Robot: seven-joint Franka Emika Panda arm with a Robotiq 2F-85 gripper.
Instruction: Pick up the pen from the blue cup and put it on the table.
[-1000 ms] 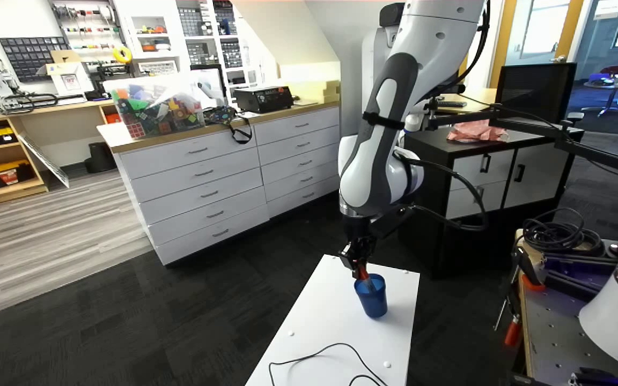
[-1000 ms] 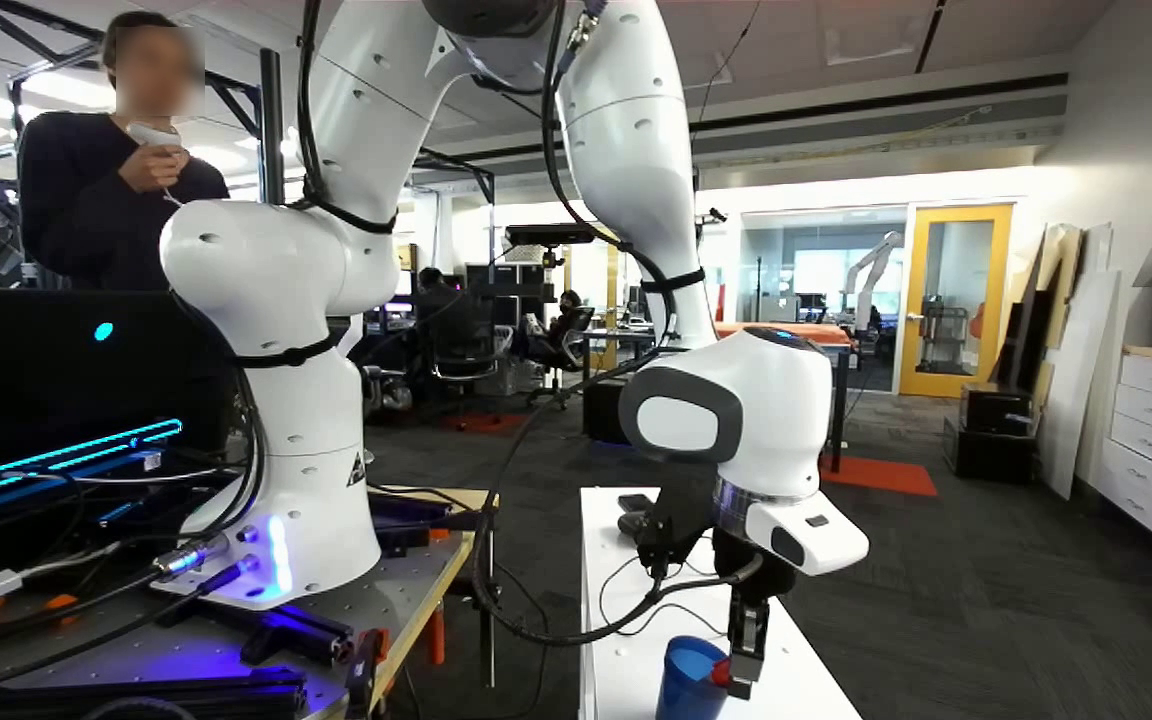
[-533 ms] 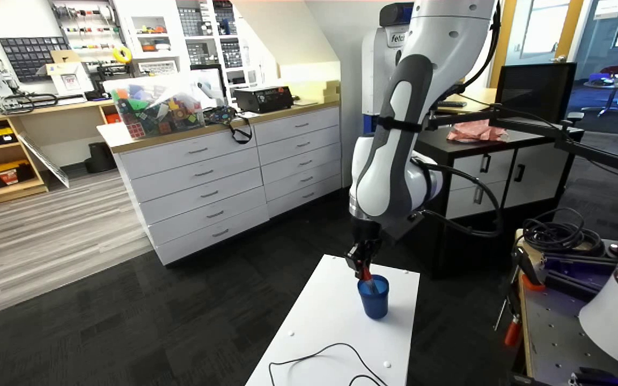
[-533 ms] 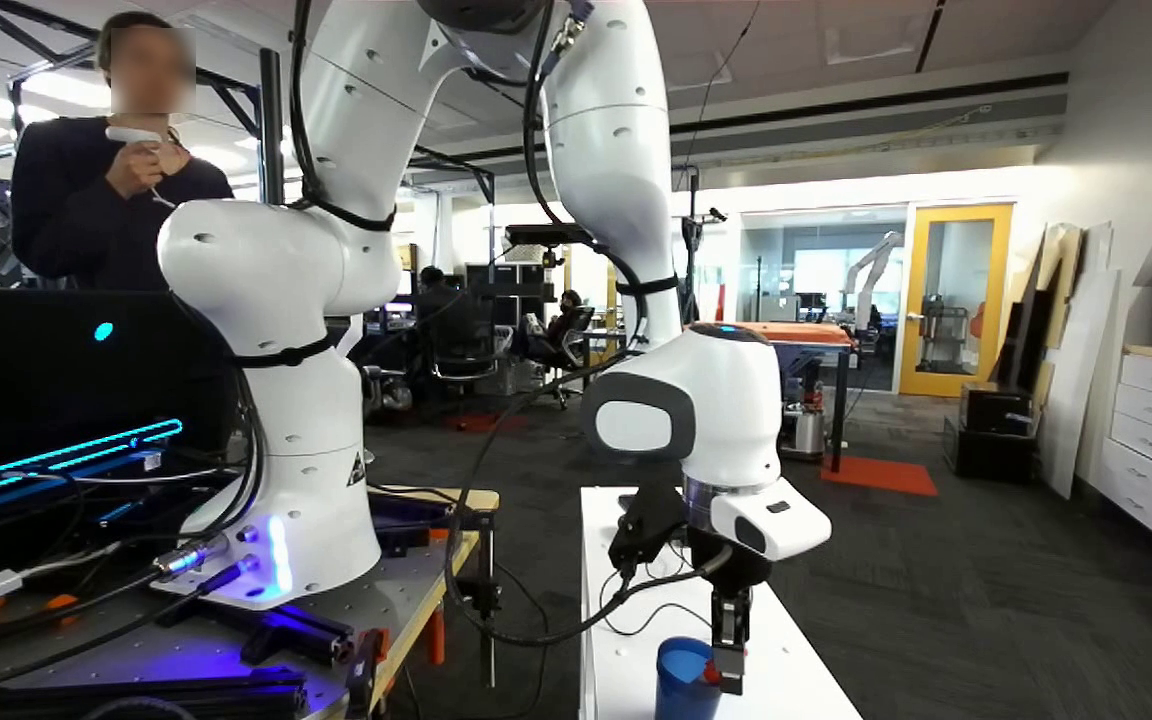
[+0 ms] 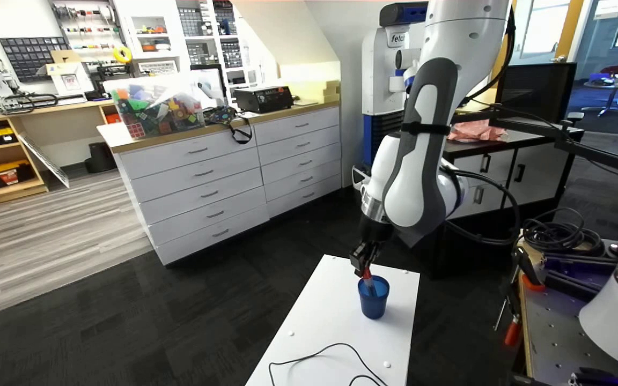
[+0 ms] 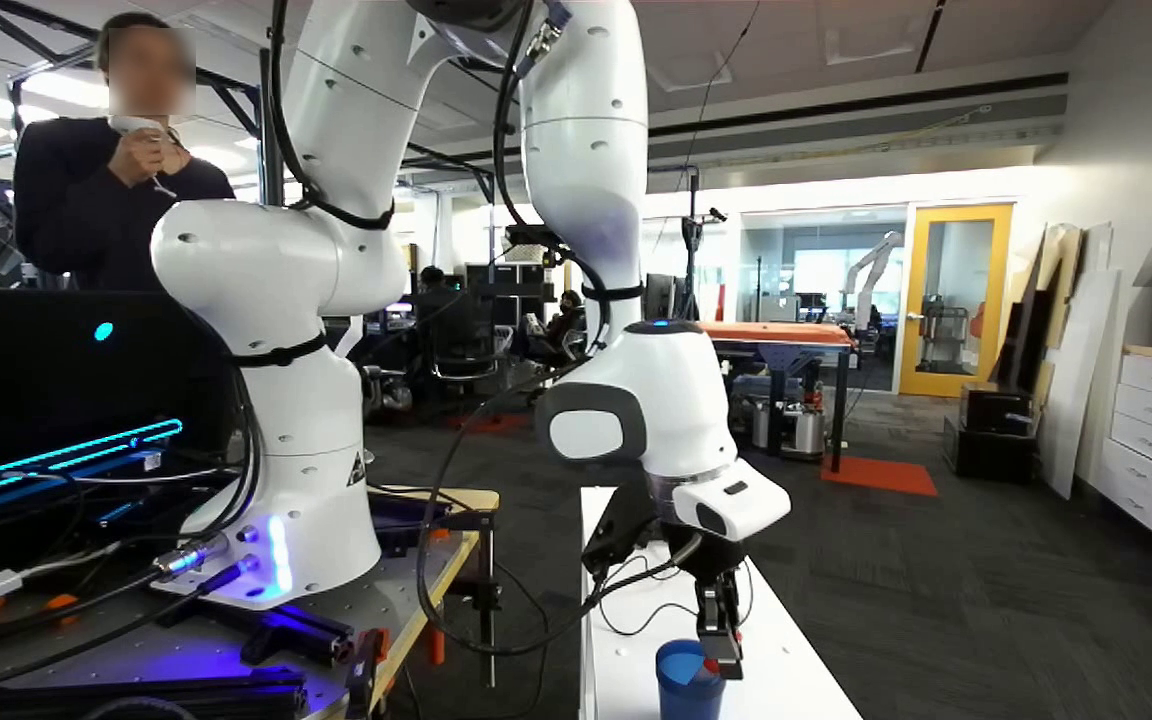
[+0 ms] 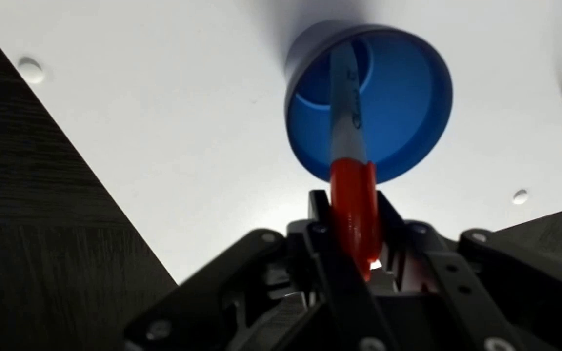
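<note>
pen leans from the claw, which pinches its red end, down into the blue cup on the table, pale end inside, so the claw should probably pull up along that slant until the low tip comes out, before swinging sideways.

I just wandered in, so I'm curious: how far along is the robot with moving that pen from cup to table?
Looks done: the gripper appears closed around the red end of the pen. In hand: getting it out; its other end reaches down inside the blue cup, which stands upright on the table. Left: lift it clear, then lay it down there.
</note>
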